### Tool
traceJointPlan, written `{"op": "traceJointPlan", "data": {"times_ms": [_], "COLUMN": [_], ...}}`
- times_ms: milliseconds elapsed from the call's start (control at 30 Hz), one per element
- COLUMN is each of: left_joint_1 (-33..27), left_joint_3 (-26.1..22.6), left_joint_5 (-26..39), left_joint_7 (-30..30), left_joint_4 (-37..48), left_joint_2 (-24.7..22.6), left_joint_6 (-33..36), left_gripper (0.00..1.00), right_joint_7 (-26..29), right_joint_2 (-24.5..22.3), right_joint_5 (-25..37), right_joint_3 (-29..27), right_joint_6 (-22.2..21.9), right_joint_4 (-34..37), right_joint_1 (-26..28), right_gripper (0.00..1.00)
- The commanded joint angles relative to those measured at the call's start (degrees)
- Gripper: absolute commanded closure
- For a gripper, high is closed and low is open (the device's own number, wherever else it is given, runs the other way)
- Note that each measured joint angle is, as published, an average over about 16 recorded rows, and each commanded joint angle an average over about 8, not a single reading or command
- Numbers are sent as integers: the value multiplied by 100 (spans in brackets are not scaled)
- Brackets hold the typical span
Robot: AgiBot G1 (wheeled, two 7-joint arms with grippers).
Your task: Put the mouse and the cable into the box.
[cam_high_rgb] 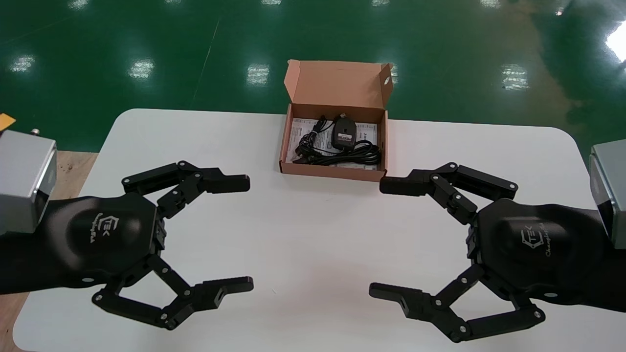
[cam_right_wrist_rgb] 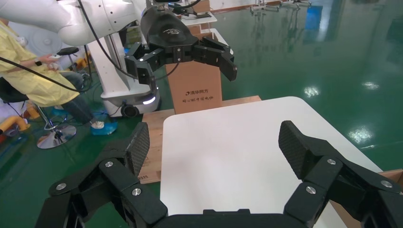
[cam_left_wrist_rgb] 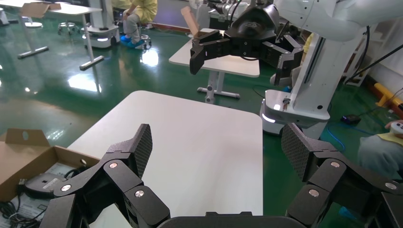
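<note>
Cardboard box [cam_high_rgb: 332,171] holds mouse [cam_high_rgb: 344,134], cable [cam_high_rgb: 348,155]; left tool [cam_high_rgb: 248,233], right tool [cam_high_rgb: 376,238] splayed

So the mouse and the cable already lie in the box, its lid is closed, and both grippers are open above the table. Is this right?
Not quite: the head view shows the lid standing open. The rest holds: mouse and cable lie in the box, and the left gripper and right gripper are open above the table.

Black on brown, white and green.
A black mouse [cam_high_rgb: 344,136] and black cable [cam_high_rgb: 359,155] are seen in the brown cardboard box [cam_high_rgb: 337,83]; the table [cam_high_rgb: 303,234] is white, the floor [cam_high_rgb: 146,39] glossy green, and the left gripper [cam_high_rgb: 248,233] and right gripper [cam_high_rgb: 377,238] are black.
</note>
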State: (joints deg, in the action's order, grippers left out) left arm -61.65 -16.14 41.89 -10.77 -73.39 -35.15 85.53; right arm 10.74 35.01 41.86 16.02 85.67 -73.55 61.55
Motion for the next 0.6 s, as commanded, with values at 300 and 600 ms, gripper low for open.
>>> {"op": "traceJointPlan", "data": {"times_ms": [300,600], "left_joint_1": [0,0], "left_joint_3": [0,0], "left_joint_5": [0,0], "left_joint_7": [0,0], "left_joint_4": [0,0], "left_joint_2": [0,0], "left_joint_6": [0,0], "left_gripper": [0,0], "right_joint_7": [0,0], "right_joint_2": [0,0], "right_joint_5": [0,0], "right_joint_3": [0,0], "right_joint_6": [0,0], "right_joint_4": [0,0], "right_joint_1": [0,0], "right_gripper": [0,0]}}
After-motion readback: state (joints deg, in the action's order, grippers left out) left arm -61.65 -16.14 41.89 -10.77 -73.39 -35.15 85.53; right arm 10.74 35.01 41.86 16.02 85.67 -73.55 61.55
